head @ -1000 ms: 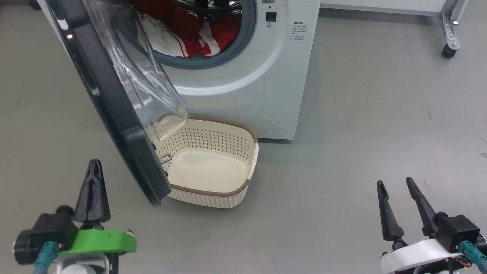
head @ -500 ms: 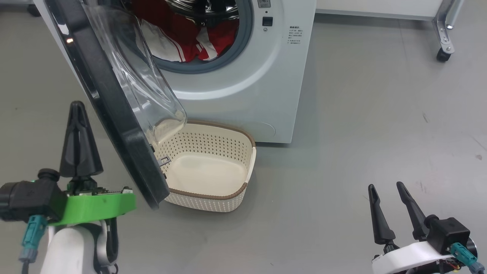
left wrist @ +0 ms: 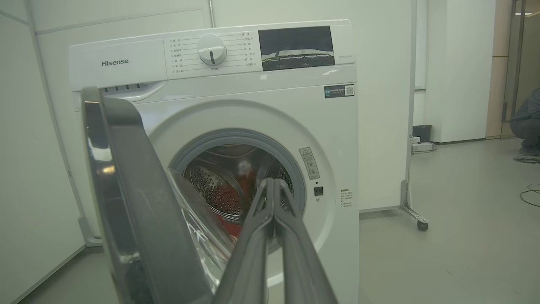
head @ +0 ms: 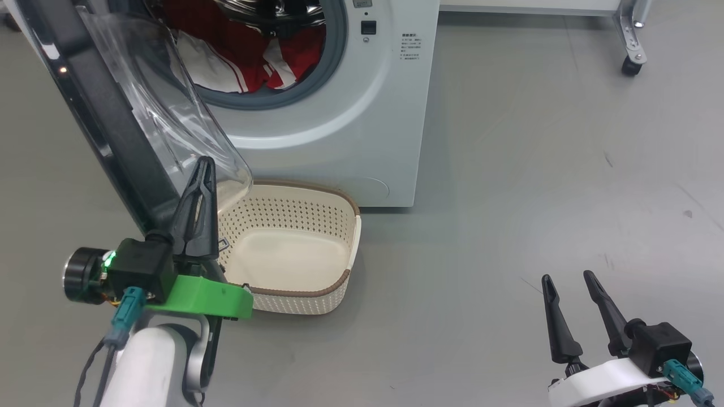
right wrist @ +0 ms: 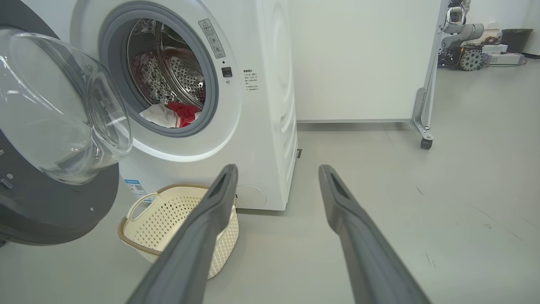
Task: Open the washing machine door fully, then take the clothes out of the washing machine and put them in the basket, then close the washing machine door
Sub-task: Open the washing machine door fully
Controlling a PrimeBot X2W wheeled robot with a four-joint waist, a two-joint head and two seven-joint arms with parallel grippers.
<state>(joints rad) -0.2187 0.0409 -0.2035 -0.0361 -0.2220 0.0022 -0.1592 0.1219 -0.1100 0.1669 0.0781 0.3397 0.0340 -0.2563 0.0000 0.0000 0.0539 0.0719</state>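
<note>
At far left, washing machine door [head: 107, 135] swung partway out, glass bowl overhanging the left end of the basket [head: 300, 291]. Next, left end effector [head: 205, 164], fingers pinched together on nothing, just beside the door's lower edge. Basket on the floor against the washing machine [head: 350, 124], red-and-white clothes [head: 237, 62] inside the drum. Far right, right end effector [head: 567, 276] spread wide, empty.

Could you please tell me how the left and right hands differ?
The left hand is shut, the right hand open. The left hand is up by the washing machine door, the right hand low over the floor. Left mount is green, right white. Both have long dark fingers, holding nothing.
</note>
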